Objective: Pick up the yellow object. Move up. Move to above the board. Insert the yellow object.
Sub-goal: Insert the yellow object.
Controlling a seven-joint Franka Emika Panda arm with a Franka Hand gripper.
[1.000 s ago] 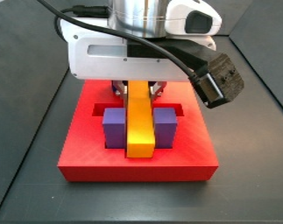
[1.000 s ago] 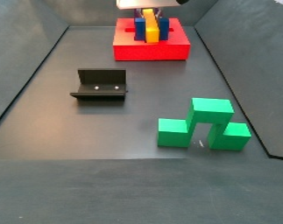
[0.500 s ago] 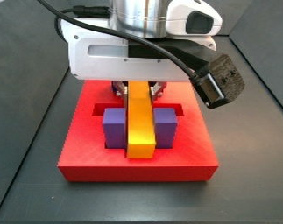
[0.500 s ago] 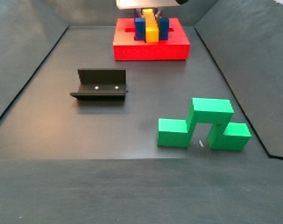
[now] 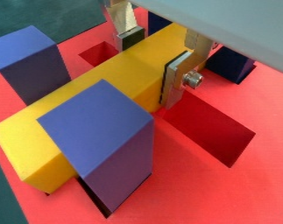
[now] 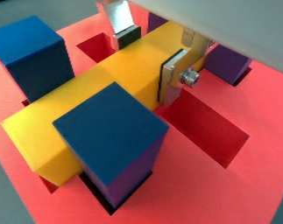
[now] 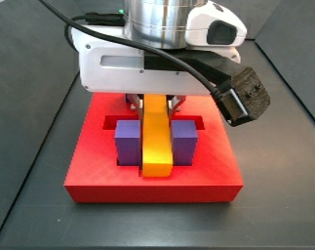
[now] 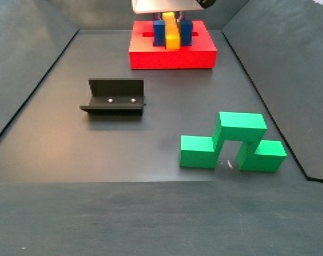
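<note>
The yellow object [image 5: 102, 101] lies flat in the long recess of the red board [image 5: 243, 188], between blue-purple posts [image 5: 102, 144] that rise above it. My gripper [image 5: 150, 61] straddles its far half. One dark pad presses its near side and the other finger [image 5: 130, 35] stands against its far edge, so the gripper is shut on it. In a side view the yellow object [image 7: 156, 146] runs between two posts [image 7: 127, 142] on the board [image 7: 107, 184], under the gripper's white housing. From farther off, the board [image 8: 171, 60] sits at the back of the floor.
A dark fixture [image 8: 114, 97] stands left of the floor's middle. A green stepped block sits at the near right. Open slots [image 5: 208, 131] in the board lie beside the gripper. Dark walls edge the floor.
Almost nothing differs. The gripper's housing has shifted very slightly in the close side view. The yellow object stays in the same place between the posts.
</note>
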